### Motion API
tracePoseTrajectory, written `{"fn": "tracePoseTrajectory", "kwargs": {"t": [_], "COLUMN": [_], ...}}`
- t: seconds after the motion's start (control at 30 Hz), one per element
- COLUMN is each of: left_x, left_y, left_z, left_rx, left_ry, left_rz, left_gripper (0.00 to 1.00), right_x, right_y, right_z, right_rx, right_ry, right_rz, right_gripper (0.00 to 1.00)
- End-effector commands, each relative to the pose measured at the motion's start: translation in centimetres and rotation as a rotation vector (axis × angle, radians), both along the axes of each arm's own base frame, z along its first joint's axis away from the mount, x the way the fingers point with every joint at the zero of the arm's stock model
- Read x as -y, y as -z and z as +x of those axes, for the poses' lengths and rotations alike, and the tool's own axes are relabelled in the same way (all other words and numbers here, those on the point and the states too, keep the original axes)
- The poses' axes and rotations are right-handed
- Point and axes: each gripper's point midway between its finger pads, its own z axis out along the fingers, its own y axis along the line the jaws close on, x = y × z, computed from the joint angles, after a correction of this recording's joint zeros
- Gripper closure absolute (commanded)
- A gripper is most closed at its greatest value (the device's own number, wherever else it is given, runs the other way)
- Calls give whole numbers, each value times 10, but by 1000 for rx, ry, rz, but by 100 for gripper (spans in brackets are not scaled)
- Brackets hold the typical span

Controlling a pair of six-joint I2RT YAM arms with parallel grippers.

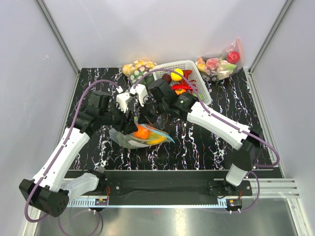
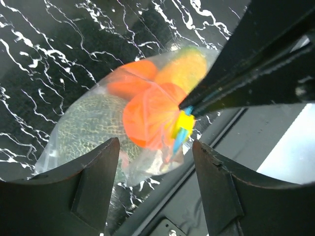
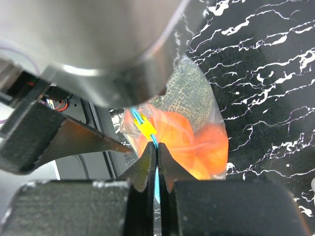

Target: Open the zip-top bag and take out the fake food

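Note:
The zip-top bag [image 1: 140, 137] hangs from my right gripper above the table, and the fake food shows through the clear plastic. In the left wrist view the bag [image 2: 74, 147] holds a dark green bumpy ball [image 2: 88, 123], orange fruits [image 2: 147, 118] and a yellow-green piece [image 2: 184, 66]. My right gripper [image 3: 156, 156] is shut on the teal zip strip [image 3: 134, 115], just beside the yellow slider [image 3: 145, 128]. My left gripper [image 2: 155, 169] is open, with its fingers either side of the bag's strip end and gripping nothing. In the top view both grippers meet over the bag, the left [image 1: 129, 123] and the right [image 1: 144, 118].
A white basket [image 1: 199, 81] with red chillies and other pieces stands at the back centre. A bag of yellow-and-white spotted items [image 1: 138, 66] lies to its left. A bag with a red apple [image 1: 221, 61] lies at the back right. The black front rail [image 1: 162, 184] runs just below the bag.

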Motion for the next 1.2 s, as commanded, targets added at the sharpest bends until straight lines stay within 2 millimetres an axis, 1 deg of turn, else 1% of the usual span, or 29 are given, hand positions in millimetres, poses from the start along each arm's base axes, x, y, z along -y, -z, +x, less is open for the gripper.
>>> {"fn": "tracePoseTrajectory", "kwargs": {"t": [0.0, 0.13, 0.17, 0.27, 0.3, 0.33, 0.4, 0.53, 0.73, 0.83, 0.93, 1.03, 1.13, 1.17], "left_x": [5, -1, -6, -15, -16, -16, -15, -13, 4, 11, 19, 23, 25, 26], "left_y": [-25, -27, -30, -31, -30, -25, -24, -33, -42, -51, -59, -52, -49, -51], "left_z": [26, 22, 21, 17, 16, 16, 15, 15, 12, 9, 3, 1, 0, -1], "left_rx": [194, 188, 209, 239, 239, 234, 230, 252, 242, 234, 226, 204, 191, 193], "left_ry": [3, -17, -40, -72, -73, -73, -73, -60, 4, 30, 67, 82, 87, 93], "left_rz": [-29, -11, 0, 15, 19, 17, 9, -3, -87, -122, -177, -196, -213, -223], "left_gripper": [34, 33, 32, 26, 26, 25, 24, 21, 20, 20, 21, 23, 30, 37], "right_x": [-5, 0, 2, 3, 2, 1, 1, 4, 8, 9, 10, 8, 8, 9], "right_y": [-11, -10, -9, -7, -6, -6, -5, -3, -2, -2, 0, -2, -2, -4], "right_z": [-31, -32, -33, -30, -30, -30, -32, -32, -34, -33, -29, -31, -32, -31], "right_rx": [-18, -24, -24, -13, -16, -22, -36, -32, -37, -33, -24, -32, -40, -33], "right_ry": [-94, -87, -86, -80, -82, -85, -92, -87, -76, -63, -46, -45, -41, -37], "right_rz": [33, 21, 13, 8, 9, 8, 2, -11, -20, -17, -22, -10, -4, 3], "right_gripper": [100, 100, 100, 100, 100, 100, 100, 100, 100, 100, 100, 100, 100, 100]}}
